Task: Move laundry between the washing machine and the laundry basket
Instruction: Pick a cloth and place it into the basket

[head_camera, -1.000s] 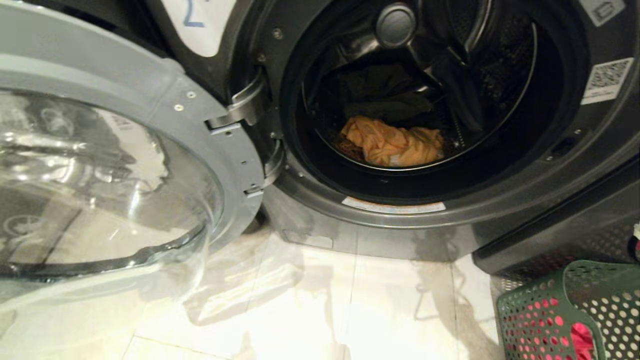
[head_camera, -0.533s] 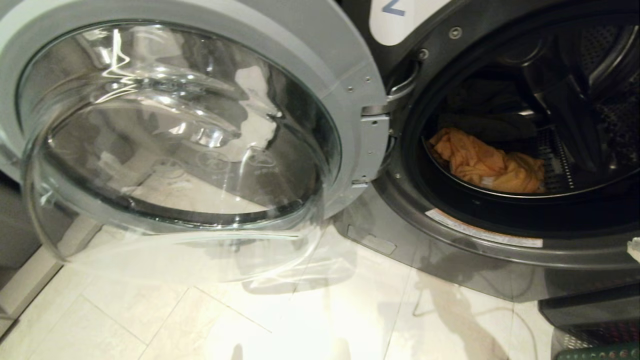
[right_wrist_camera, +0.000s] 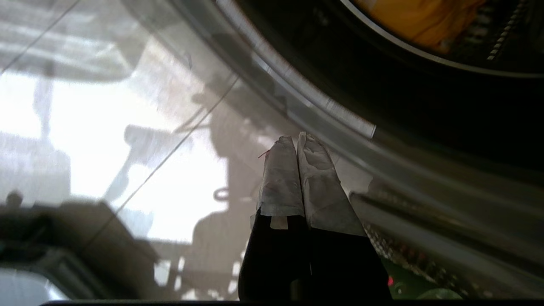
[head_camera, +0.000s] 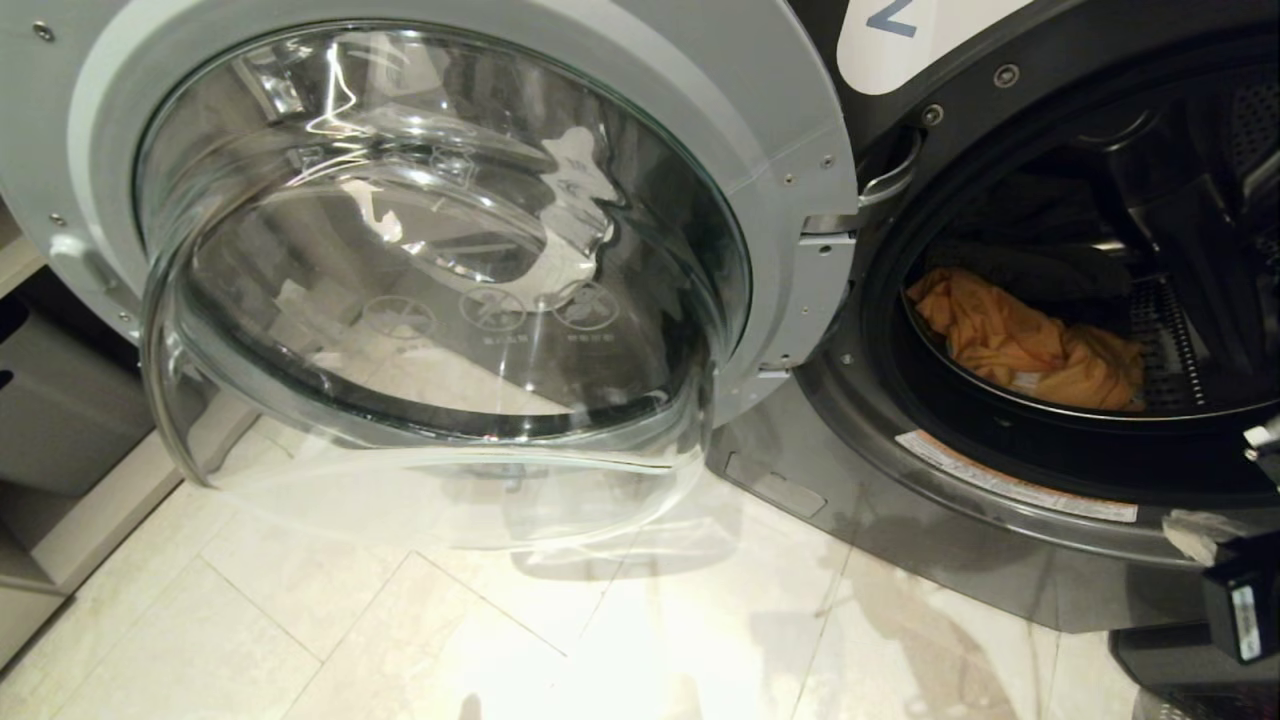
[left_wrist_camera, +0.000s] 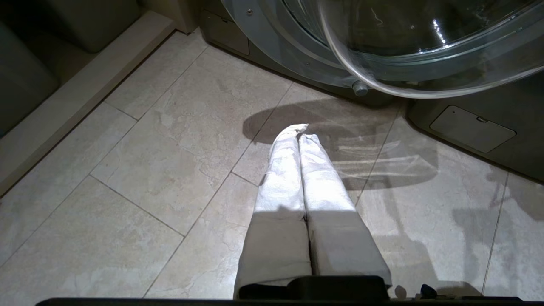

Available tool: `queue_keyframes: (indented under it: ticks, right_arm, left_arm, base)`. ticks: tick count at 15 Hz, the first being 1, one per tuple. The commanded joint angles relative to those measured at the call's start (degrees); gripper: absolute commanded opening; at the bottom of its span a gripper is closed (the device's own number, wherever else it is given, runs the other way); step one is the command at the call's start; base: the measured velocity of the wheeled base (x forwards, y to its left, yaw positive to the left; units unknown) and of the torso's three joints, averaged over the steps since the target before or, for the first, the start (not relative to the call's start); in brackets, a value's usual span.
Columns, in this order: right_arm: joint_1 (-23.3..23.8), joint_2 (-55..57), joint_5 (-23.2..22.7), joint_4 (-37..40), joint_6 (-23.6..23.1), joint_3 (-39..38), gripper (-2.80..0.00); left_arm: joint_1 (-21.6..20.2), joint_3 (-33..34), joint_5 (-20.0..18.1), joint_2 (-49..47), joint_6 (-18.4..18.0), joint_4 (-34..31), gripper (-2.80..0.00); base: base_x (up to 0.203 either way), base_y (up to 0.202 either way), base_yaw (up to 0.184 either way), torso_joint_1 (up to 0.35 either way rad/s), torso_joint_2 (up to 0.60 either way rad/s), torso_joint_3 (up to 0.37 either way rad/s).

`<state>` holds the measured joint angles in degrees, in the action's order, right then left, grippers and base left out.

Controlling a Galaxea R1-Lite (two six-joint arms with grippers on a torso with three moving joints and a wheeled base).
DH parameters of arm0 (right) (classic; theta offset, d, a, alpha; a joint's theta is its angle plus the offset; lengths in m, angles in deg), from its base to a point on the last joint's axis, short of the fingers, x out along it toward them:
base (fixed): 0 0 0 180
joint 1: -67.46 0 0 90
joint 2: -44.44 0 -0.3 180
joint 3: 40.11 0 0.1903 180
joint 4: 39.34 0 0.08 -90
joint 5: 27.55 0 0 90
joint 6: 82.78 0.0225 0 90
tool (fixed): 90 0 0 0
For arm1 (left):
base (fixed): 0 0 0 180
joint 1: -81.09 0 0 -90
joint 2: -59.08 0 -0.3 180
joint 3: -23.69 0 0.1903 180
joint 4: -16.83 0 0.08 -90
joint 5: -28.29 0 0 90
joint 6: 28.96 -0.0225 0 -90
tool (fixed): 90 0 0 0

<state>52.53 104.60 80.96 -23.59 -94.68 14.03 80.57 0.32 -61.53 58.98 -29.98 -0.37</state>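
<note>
Washer (head_camera: 960, 560) door (head_camera: 440, 280) swung open, orange cloth (head_camera: 1020, 345) in drum

Glossy beige floor tiles (head_camera: 400, 640); pale plinth (left_wrist_camera: 76, 97) alongside.

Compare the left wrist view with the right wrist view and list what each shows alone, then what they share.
Only the left wrist view: the shut left gripper hanging over pale stone floor tiles, the open round glass door bulging above it, and a small dark access flap low on the machine's front.

Only the right wrist view: the shut right gripper near the dark drum opening, with crumpled orange laundry inside.

Both: cloth-wrapped fingers pressed together, empty, and part of the dark grey washing machine.
</note>
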Motion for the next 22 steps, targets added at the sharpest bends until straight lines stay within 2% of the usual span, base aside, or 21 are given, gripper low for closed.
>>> queue_keyframes:
  ticks: [1,4,6,7,8,11,15,18,22]
  right_arm:
    - [0.04,12.91,2.85,-11.03,0.47,0.59,-2.80]
    - [0.07,24.16,9.67,-24.39,2.18,1.95,-2.80]
    - [0.23,29.90,15.31,-28.04,5.40,6.13,-2.80]
    - [0.59,31.86,16.71,-28.73,6.93,8.34,-2.80]
    - [1.55,33.42,17.28,-29.06,7.63,10.24,0.00]
    - [6.07,37.18,16.90,-29.00,8.08,15.89,0.00]
    - [12.58,43.50,13.25,-28.82,8.79,22.71,0.00]
    - [16.14,48.58,9.83,-28.02,12.01,28.10,0.00]
    - [19.30,56.75,9.29,-27.75,15.09,37.97,0.00]
  left_arm:
    - [-0.02,2.29,-0.01,-0.08,-0.04,-0.02,-2.80]
    - [-0.02,2.29,0.08,0.01,-0.21,-0.02,-2.80]
    - [-0.02,2.29,0.08,0.01,-0.12,-0.02,-2.80]
    - [-0.02,2.29,0.08,0.00,-0.12,-0.02,-2.80]
    - [-0.02,2.29,0.08,-0.08,-0.01,-0.02,-2.80]
    - [-0.02,2.29,0.08,-0.06,0.22,-0.02,-2.80]
    - [-0.02,2.29,0.26,0.01,0.40,0.06,-2.80]
    - [-0.02,2.29,0.34,0.01,0.67,0.06,-2.80]
    - [-0.02,2.29,0.34,0.01,0.84,0.06,-2.80]
  base:
    - [0.000,0.000,0.000,0.000,0.00,0.000]
    - [0.000,0.000,0.000,0.000,0.00,0.000]
    - [0.000,0.000,0.000,0.000,0.00,0.000]
    - [0.000,0.000,0.000,0.000,0.00,0.000]
    - [0.000,0.000,0.000,0.000,0.00,0.000]
    - [0.000,0.000,0.000,0.000,0.00,0.000]
    - [0.000,0.000,0.000,0.000,0.00,0.000]
    - [0.000,0.000,0.000,0.000,0.00,0.000]
    - [0.000,0.000,0.000,0.000,0.00,0.000]
